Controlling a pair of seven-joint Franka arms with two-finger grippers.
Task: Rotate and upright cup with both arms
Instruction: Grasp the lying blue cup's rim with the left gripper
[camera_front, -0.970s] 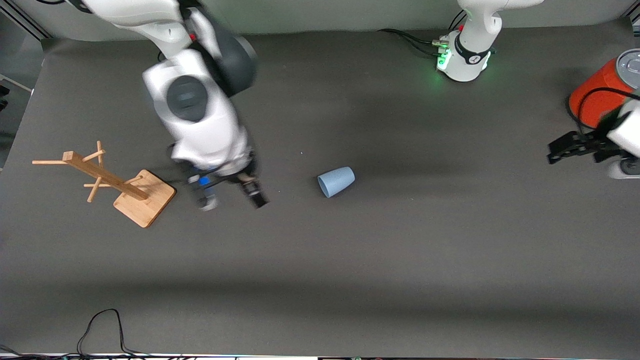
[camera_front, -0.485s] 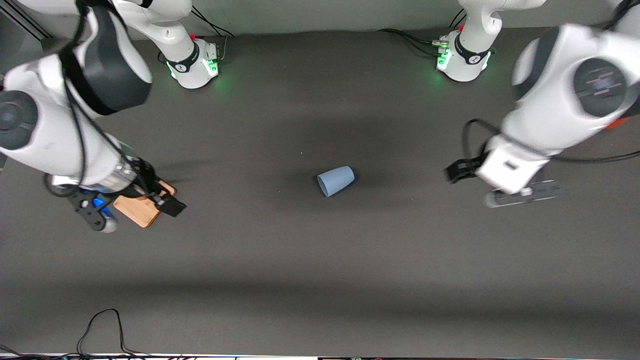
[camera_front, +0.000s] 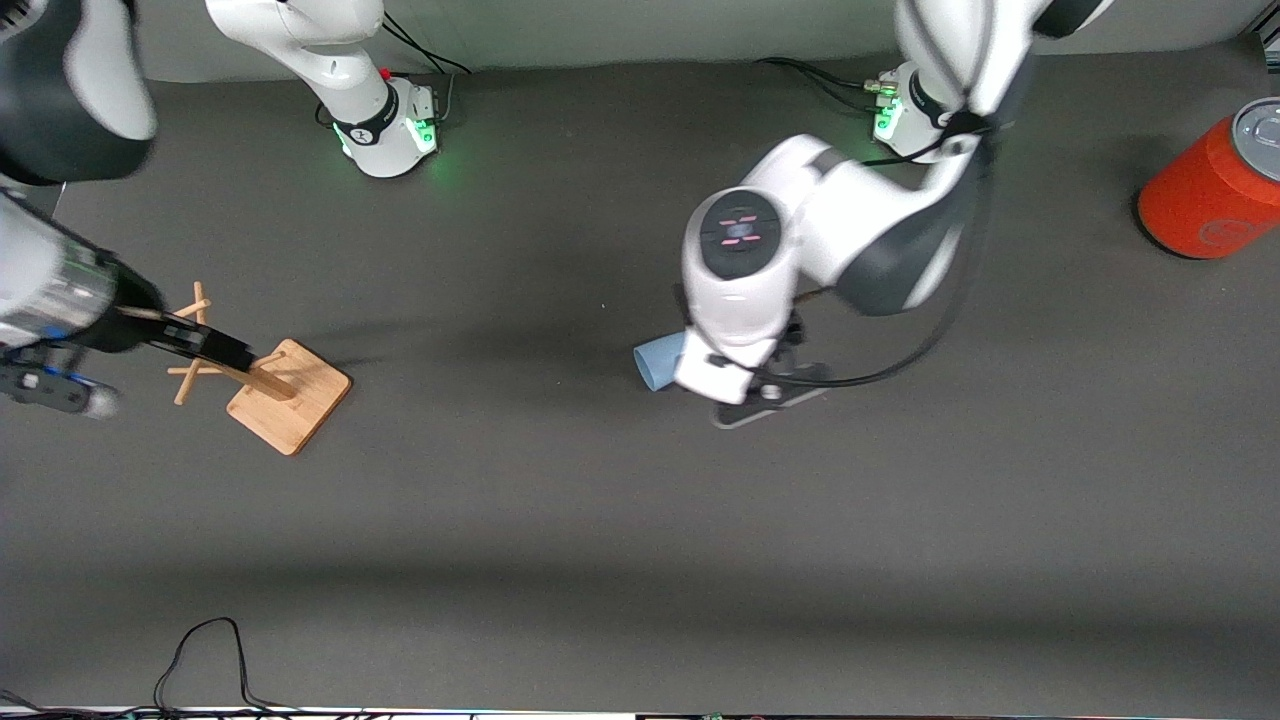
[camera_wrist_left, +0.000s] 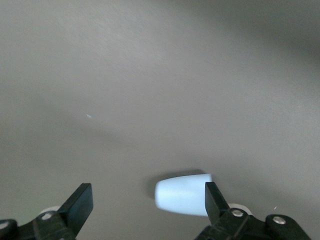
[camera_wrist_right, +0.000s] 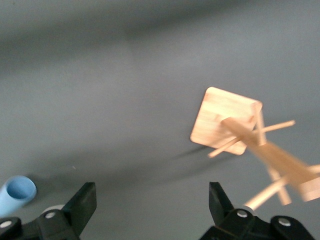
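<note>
Two claws released | cup (camera_front: 656, 362) on its side on surface (camera_front: 600, 520) | left claw (camera_wrist_left: 145, 207) over it, positioned to straddle | right claw (camera_wrist_right: 152, 207) waits above wooden rack (camera_front: 262, 385).

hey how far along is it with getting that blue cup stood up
Nothing looks done: the cup lies on its side on the table. In hand: the left gripper is open over the cup, not gripping it. The right gripper is open over the wooden rack at the right arm's end. Left: grasp, rotate and stand the cup upright.
</note>
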